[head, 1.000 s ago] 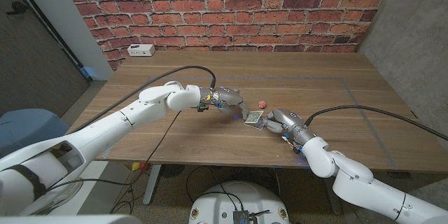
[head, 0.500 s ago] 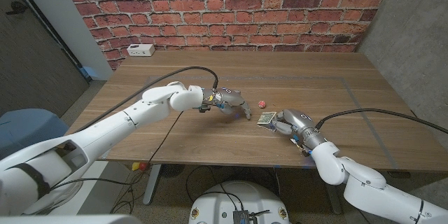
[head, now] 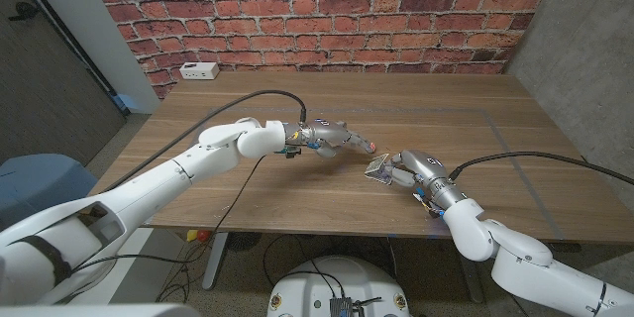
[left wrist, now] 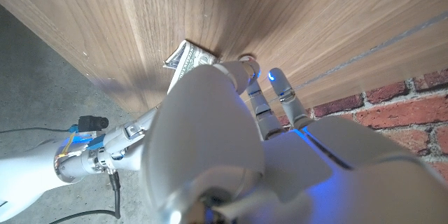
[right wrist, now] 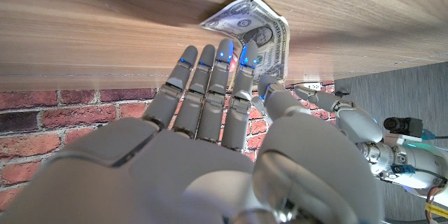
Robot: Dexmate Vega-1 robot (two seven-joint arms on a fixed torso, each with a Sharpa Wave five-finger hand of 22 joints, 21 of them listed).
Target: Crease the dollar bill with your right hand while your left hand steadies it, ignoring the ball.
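Green bill (head: pixel 377 167) now stands lifted off the table, where it lay flatter before, pinched in the right hand (head: pixel 408 171). Left hand (head: pixel 335 138) has drifted toward the ball (head: pixel 370 146), grasping nothing; steadying is absent, so no crease yet.

wooden table (head: pixel 297 183), white box (head: pixel 200 70) at far left corner, dollar bill (head: pixel 376 167) near front

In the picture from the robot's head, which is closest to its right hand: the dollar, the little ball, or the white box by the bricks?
1. Dollar bill, touching the right hand.
2. Ball, just past it, at the left hand's fingertips.
3. White box, far corner by the wall.
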